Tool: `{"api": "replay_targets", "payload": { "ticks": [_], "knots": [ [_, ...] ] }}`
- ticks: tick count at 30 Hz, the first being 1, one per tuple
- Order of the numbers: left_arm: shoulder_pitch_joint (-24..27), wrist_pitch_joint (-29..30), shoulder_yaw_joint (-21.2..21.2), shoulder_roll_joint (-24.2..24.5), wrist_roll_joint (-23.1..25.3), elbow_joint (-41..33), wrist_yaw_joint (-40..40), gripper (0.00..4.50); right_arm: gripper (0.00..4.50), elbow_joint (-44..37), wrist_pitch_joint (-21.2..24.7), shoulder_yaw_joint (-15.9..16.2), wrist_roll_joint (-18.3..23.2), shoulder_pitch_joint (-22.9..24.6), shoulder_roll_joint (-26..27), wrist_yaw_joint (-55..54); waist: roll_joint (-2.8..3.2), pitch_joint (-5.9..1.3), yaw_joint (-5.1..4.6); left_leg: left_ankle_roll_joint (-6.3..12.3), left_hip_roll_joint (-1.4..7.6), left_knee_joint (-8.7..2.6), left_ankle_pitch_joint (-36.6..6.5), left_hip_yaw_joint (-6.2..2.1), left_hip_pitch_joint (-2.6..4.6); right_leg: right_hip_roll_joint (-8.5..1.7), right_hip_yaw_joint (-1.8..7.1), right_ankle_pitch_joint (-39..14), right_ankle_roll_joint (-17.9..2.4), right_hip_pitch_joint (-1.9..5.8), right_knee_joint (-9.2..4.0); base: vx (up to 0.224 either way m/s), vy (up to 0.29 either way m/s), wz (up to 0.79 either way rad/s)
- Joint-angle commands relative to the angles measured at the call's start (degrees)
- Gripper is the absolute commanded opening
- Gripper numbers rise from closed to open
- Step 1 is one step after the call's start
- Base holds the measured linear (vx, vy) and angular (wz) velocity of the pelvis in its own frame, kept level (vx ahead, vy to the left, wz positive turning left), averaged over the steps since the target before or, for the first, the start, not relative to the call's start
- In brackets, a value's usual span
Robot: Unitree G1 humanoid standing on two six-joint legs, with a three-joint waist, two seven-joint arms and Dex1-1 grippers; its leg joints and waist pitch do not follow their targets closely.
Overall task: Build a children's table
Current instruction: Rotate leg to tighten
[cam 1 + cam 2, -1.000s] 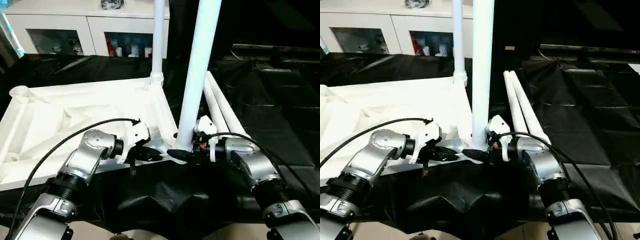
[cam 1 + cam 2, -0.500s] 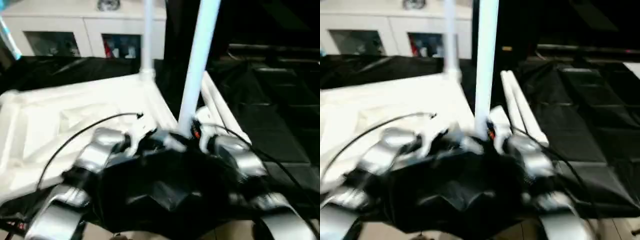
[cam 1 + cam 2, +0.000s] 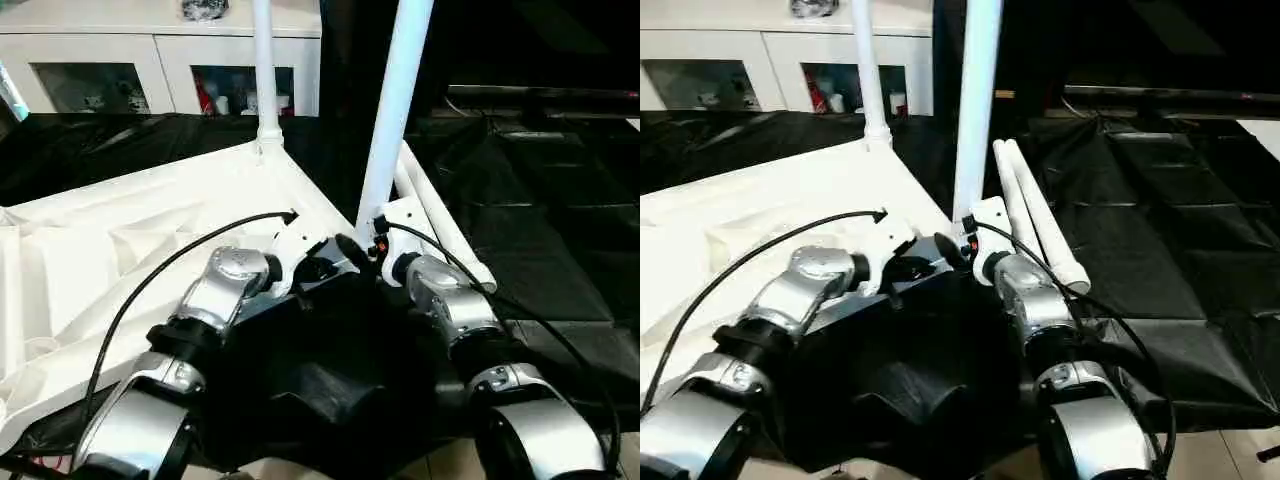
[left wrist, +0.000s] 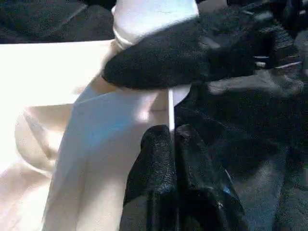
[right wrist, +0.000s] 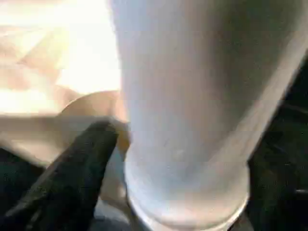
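Note:
The white tabletop (image 3: 120, 240) lies underside up on black sheeting. One white leg (image 3: 265, 70) stands in its far corner socket. A second leg (image 3: 395, 110) stands upright in the near right corner socket (image 4: 144, 29). My left gripper (image 3: 318, 268) is shut on the thin rim of the tabletop at that corner, its fingers (image 4: 159, 163) pressed together. My right gripper (image 3: 360, 245) is open around the foot of the near leg (image 5: 187, 120), one black finger (image 5: 72, 168) slanting beside it. Two loose legs (image 3: 440, 225) lie side by side just to the right.
A white glass-door cabinet (image 3: 100, 60) stands behind the work. Black sheeting (image 3: 560, 200) covers the surface out to the right, and hangs in folds (image 3: 320, 380) over the near edge between my forearms.
The camera has moved and the tabletop now sits more askew in the picture. Both grippers have stayed at the near right corner, by the upright leg.

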Motion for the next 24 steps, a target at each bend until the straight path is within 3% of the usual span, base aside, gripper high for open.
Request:
{"api": "replay_targets", "payload": {
  "ticks": [1, 9, 14, 24],
  "knots": [
    [0.9, -4.0, -1.1, -1.2, -3.9, -3.5, -4.7, 0.0, 4.16, -1.9, -0.4, 4.7, 0.0, 1.1, 0.9, 7.3, -0.65, -3.7, 0.44, 4.17, 2.19, -3.04, -11.6, -0.5, -0.01, -4.4, 3.21, -16.6, -10.0, 3.24, -4.5, 0.0, 0.0, 0.0],
    [4.9, -3.9, -2.7, 4.0, -5.3, -8.6, -14.3, 0.0, 4.16, -11.8, 0.8, 8.1, 2.3, 6.4, -7.3, 25.8, -0.69, -3.47, 1.04, 4.05, 2.5, -3.22, -13.1, -0.55, 0.13, -4.29, 3.18, -19.4, -9.3, 3.13, -4.58, 0.0, 0.0, 0.0],
    [6.3, -3.2, -3.1, 6.0, -6.0, -10.9, -18.4, 0.0, 4.16, -15.2, 1.8, 9.5, 3.2, 8.2, -10.3, 31.4, -0.76, -3.47, 1.43, 3.86, 2.51, -3.18, -13.1, -0.52, 0.12, -4.41, 3.22, -20.3, -9.2, 3.06, -4.68, 0.0, 0.0, 0.0],
    [7.7, -2.0, -3.5, 7.9, -6.8, -13.2, -21.8, 0.0, 3.34, -18.5, 3.9, 9.6, 4.3, 9.4, -10.9, 33.9, -0.65, -3.53, 1.97, 3.36, 2.45, -3.22, -12.6, -0.48, 0.25, -4.28, 3.23, -19.6, -9.2, 2.96, -4.59, 0.0, 0.0, 0.0]
  ]
}}
